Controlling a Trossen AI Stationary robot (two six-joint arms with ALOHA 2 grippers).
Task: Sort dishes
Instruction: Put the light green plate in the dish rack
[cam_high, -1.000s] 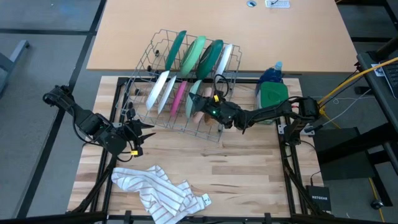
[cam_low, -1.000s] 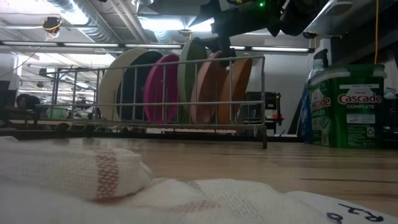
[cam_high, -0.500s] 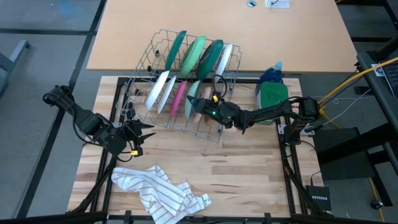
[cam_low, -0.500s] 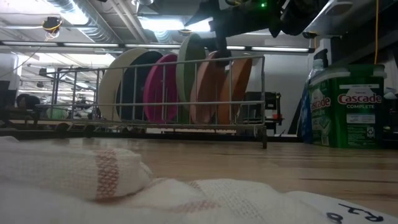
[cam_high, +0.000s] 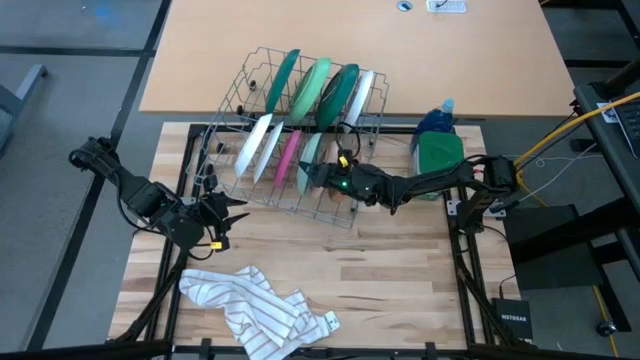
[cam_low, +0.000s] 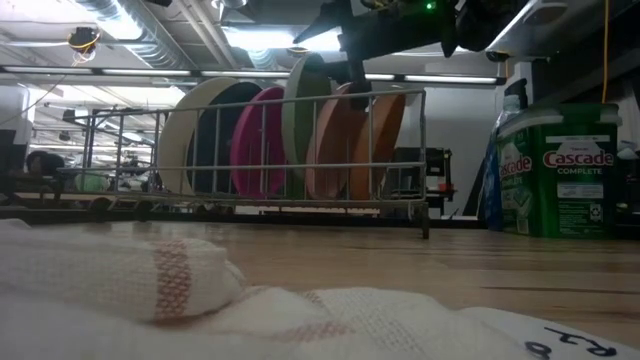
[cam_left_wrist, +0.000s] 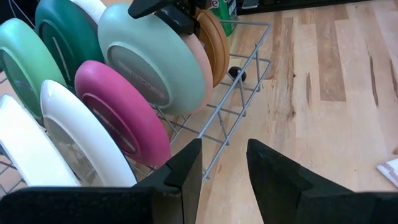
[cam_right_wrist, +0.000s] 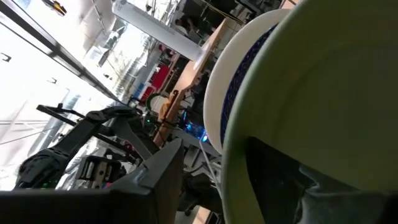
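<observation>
A wire rack (cam_high: 250, 80) at the table's far middle holds dishes standing on edge in two rows. In the near row a light green plate (cam_left_wrist: 149, 56) stands between a pink plate (cam_left_wrist: 124, 106) and tan-brown ones (cam_low: 375, 140). My right gripper (cam_high: 308, 172) reaches in from the right and is part open around the green plate's rim; it also shows in the low view (cam_low: 352, 70). White plates (cam_left_wrist: 74, 137) and dark green dishes (cam_high: 285, 80) fill other slots. My left gripper (cam_left_wrist: 224, 168) waits open near the rack's near left corner, holding nothing. My right gripper has the light green plate's upper rim (cam_right_wrist: 242, 106) between its two open fingers, one finger (cam_right_wrist: 161, 174) on each side. The fingers come roughly level from the table's right side. The plate stands on edge in the rack, its lower edge (cam_left_wrist: 186, 109) down among the wires.
A white striped cloth (cam_high: 255, 310) lies crumpled at the near left and fills the low view's foreground (cam_low: 150, 280). A green-lidded detergent container (cam_high: 438, 152) and a blue bottle (cam_high: 440, 118) stand right of the rack. Bare wood lies between rack and cloth.
My right gripper has turned at the wrist and shifted slightly toward the table's near side, still part open around the light green plate. The plate's top has swung left, so it stands more upright in the rack than before.
</observation>
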